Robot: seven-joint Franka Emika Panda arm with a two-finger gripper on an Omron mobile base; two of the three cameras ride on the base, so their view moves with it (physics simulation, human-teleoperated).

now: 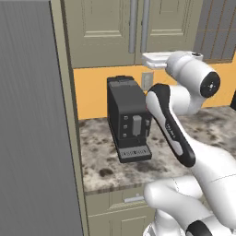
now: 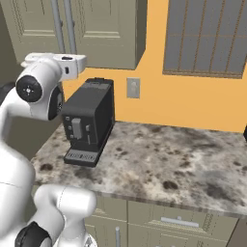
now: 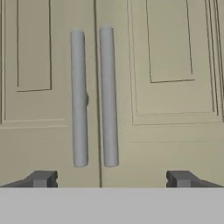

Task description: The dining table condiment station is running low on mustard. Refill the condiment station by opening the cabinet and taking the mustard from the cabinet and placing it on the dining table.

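The cabinet [image 1: 106, 32] hangs above the worktop with both panelled doors shut. Its two vertical silver bar handles [image 3: 78, 98] [image 3: 108, 96] stand side by side at the seam between the doors. My gripper [image 3: 111, 179] faces those doors from a short distance, just below the handles' lower ends, open with nothing between its fingertips [image 3: 41, 178]. In the base views my white hand [image 1: 156, 60] [image 2: 54, 61] is raised level with the cabinet's bottom edge [image 2: 101, 60]. The mustard is hidden and the dining table is out of view.
A black coffee machine [image 1: 128, 117] stands on the stone worktop [image 2: 159, 154] under the cabinet, close to my arm. A tall grey panel [image 1: 27, 129] walls off the left. A wall outlet [image 2: 133, 88], window blinds [image 2: 207, 36] and drawers [image 2: 178, 222] are nearby.
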